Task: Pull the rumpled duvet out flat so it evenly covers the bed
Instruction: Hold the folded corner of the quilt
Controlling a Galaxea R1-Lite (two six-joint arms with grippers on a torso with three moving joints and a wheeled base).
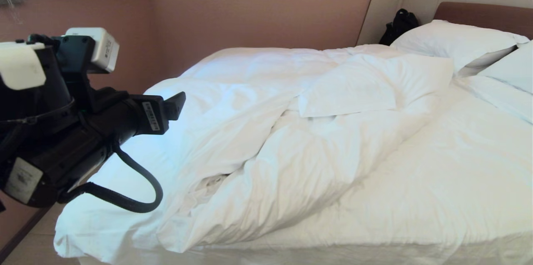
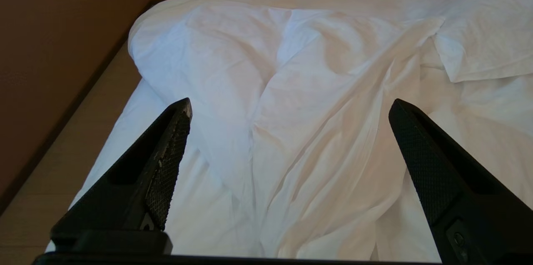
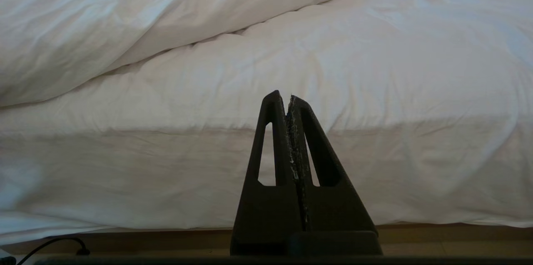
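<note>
No legible text anywhere.

duvet [image 1: 258, 140]: plain white;
pillows [image 1: 454, 42]: white;
headboard [image 1: 483, 14]: brown, beige surround;
wall [image 1: 250, 6]: dusty pink;
bag [image 1: 399, 25] beside headboard: black

rumpled duvet [image 1: 266, 140], bed [image 1: 458, 181], pillows [image 1: 454, 42]

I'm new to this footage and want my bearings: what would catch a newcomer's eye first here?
First, the duvet: a big white heap, rumpled and folded back on itself across the bed, bunched toward the wall side. Next, the left gripper, raised at the bed's near left corner with its jaws wide open and empty over the folds. At the headboard end lie white pillows and a black bag in the corner.
</note>
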